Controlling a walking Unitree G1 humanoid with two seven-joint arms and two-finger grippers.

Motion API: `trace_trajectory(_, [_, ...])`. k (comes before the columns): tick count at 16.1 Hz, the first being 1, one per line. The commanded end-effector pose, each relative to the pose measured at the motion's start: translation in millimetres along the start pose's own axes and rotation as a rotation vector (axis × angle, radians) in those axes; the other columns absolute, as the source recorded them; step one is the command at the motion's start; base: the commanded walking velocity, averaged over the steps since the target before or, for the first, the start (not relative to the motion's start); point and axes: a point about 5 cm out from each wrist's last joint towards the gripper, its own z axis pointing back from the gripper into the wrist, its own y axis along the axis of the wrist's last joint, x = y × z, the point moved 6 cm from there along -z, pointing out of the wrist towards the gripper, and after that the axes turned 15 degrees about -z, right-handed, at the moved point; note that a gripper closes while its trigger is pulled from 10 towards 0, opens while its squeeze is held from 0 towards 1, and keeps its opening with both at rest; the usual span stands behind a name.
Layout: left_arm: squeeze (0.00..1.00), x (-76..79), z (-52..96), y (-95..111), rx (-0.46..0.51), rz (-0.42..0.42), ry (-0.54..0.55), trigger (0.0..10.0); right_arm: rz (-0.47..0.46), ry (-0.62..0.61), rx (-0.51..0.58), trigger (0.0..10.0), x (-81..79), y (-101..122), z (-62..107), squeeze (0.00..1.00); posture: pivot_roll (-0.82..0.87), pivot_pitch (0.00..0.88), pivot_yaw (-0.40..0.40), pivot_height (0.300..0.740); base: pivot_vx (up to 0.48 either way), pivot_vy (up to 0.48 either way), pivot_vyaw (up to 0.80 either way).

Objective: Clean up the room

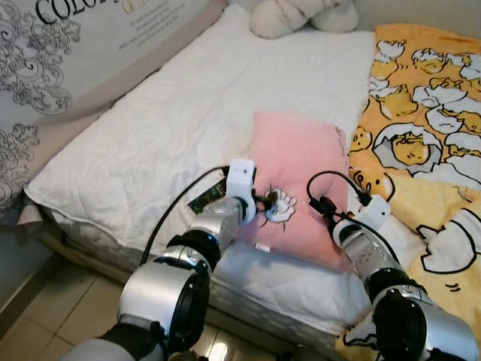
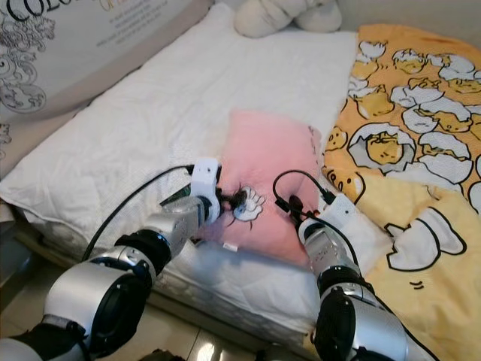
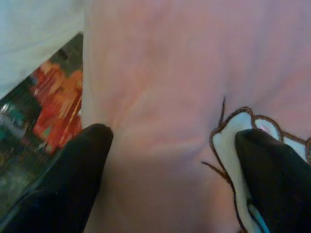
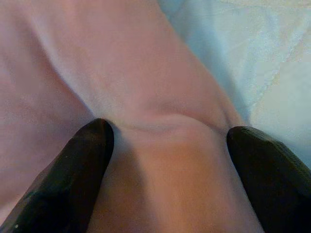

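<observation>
I saw one pink pillow (image 1: pixel 297 162) lying on the bed's white quilt (image 1: pixel 173 120) beside the yellow blanket (image 1: pixel 428 113), my two arms stretched forward, left claw (image 1: pixel 269 203) and right claw (image 1: pixel 325 207) each spread wide and pressed against its own side of the pillow, neither clenched.

head eyes look down on bed (image 1: pixel 150 135), wrist views press close on pink pillow (image 1: pixel 297 150)

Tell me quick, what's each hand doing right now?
Left hand: open, fingers pressed into the pink pillow beside its white patch.
Right hand: open, fingers straddling the pillow's edge, not clamped.
</observation>
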Motion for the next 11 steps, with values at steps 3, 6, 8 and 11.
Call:
trace_trajectory(3, [0.0, 16.1, -0.4, -24, -0.072, 0.019, -0.024, 0.0, -0.005, -0.011, -0.028, 0.0, 0.6, -11, -0.3, 0.0, -0.04, 0.069, 0.026, 0.74, 0.0, 0.0, 0.0])
trace_trajectory(6, [0.0, 13.1, -0.1, -20, -0.046, 0.048, -0.032, 0.0, -0.054, 0.0, -0.025, 0.0, -3.2, -14, -0.9, 0.0, -0.05, 0.047, 0.033, 0.74, 0.0, 0.0, 0.0])
trace_trajectory(8, [0.0, 20.0, -0.2, -25, -0.064, 0.043, -0.059, 0.0, -0.067, 0.009, -0.033, 0.0, -2.8, -20, -0.1, 0.0, -0.05, 0.033, 0.042, 0.74, 0.0, 0.0, 0.0])
trace_trajectory(11, [0.0, 25.2, 0.4, -32, -0.1, 0.011, -0.086, 0.0, -0.051, 0.005, -0.055, 0.0, 0.4, -27, 0.9, 0.0, -0.05, 0.024, 0.043, 0.74, 0.0, 0.0, 0.0])
